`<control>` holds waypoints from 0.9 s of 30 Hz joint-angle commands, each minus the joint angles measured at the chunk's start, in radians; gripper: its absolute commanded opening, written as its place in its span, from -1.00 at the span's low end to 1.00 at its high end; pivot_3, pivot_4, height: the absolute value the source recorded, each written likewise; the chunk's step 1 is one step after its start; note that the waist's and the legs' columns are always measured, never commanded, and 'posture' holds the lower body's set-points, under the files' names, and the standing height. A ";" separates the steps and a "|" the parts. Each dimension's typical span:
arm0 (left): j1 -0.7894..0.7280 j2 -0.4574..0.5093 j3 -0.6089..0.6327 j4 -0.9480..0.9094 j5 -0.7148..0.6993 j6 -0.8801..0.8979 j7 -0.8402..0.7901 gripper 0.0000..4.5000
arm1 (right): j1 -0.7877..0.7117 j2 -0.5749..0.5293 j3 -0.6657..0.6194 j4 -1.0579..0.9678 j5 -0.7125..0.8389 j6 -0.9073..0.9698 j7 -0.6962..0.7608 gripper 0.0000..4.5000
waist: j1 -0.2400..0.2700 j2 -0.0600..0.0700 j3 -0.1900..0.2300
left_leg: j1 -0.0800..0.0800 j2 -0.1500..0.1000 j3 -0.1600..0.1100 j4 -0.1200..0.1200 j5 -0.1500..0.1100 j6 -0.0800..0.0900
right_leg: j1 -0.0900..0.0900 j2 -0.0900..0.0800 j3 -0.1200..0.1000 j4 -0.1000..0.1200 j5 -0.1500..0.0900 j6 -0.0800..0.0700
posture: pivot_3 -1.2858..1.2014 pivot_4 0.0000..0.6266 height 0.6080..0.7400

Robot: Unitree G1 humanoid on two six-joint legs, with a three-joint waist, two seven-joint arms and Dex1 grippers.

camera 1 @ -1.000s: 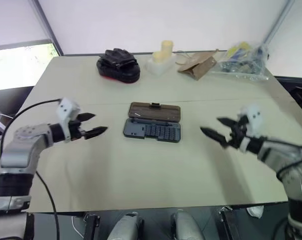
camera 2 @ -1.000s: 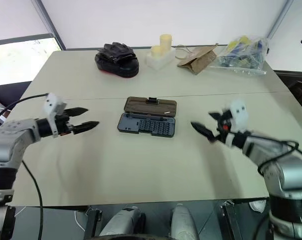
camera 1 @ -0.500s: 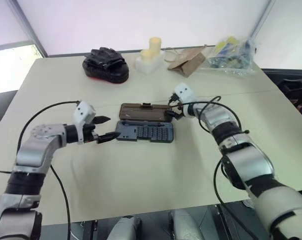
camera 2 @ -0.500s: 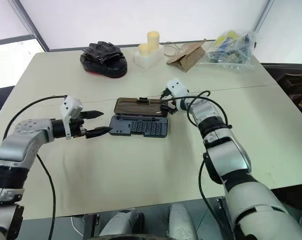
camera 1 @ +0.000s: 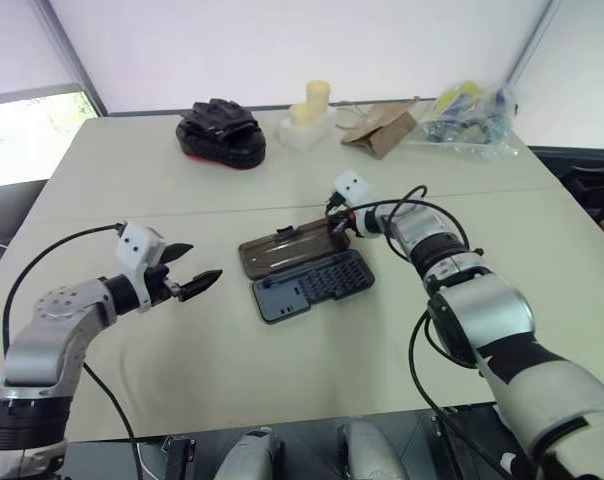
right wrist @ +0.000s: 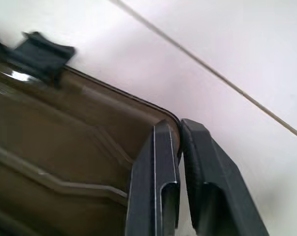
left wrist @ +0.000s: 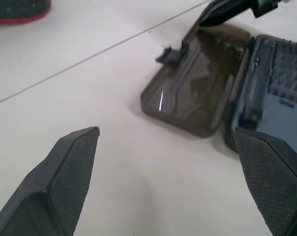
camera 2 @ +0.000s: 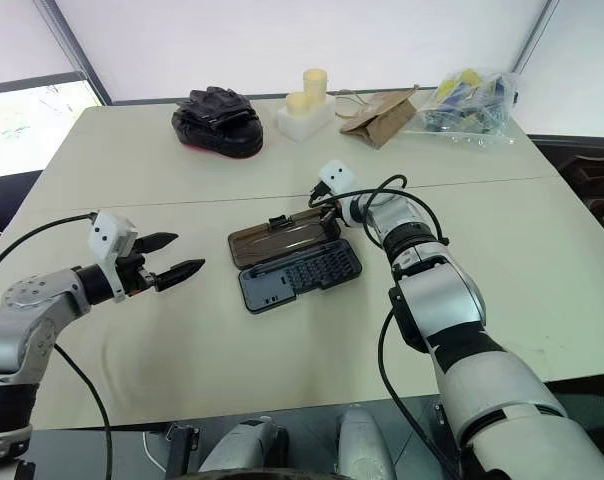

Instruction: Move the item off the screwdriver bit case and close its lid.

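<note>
Screwdriver bit case [camera 2: 300, 277] bare, lid [camera 2: 282, 238] still open; right claw [camera 2: 334, 213] pinching lid's corner; left claw [camera 2: 180, 255] released.

Flat rectangular grey-blue plastic screwdriver bit case [camera 2: 300, 277] lay open on beige table, mid-table, skewed at angle, right end farther from robot. Tray faced up, rows of small bits filling its right part, left part with empty slots. Translucent smoky-brown rectangular lid [camera 2: 282, 238] with rounded corners lay folded back flat on far side, small black latch [camera 2: 277, 221] on its far long edge. Nothing rested on case.
</note>
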 commanded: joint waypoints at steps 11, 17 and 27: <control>0.005 -0.003 0.008 -0.013 0.008 -0.038 0.036 1.00 | 0.069 -0.114 -0.160 -0.086 0.062 0.323 -0.089 -0.96 | 0.041 0.000 -0.001 | 0.003 -0.003 -0.003 0.002 0.000 0.000 | 0.003 0.000 0.000 -0.001 0.000 0.000 | 0.03 -0.52 1.00; -0.032 -0.011 -0.025 0.016 0.006 -0.033 0.026 1.00 | 0.294 -0.161 -0.213 -0.694 0.138 0.746 -0.116 -0.96 | 0.068 0.000 -0.001 | -0.002 -0.004 -0.010 0.002 0.000 0.000 | 0.001 -0.001 0.001 0.000 0.000 0.000 | 0.03 -0.52 1.00; -0.113 0.005 -0.079 0.089 0.024 -0.044 -0.033 1.00 | 0.565 -0.233 -0.098 -1.304 0.212 0.926 -0.065 -0.96 | 0.032 0.001 -0.001 | -0.004 -0.002 -0.005 0.000 0.000 0.000 | -0.002 -0.001 0.001 0.000 0.000 0.000 | 0.03 -0.52 1.00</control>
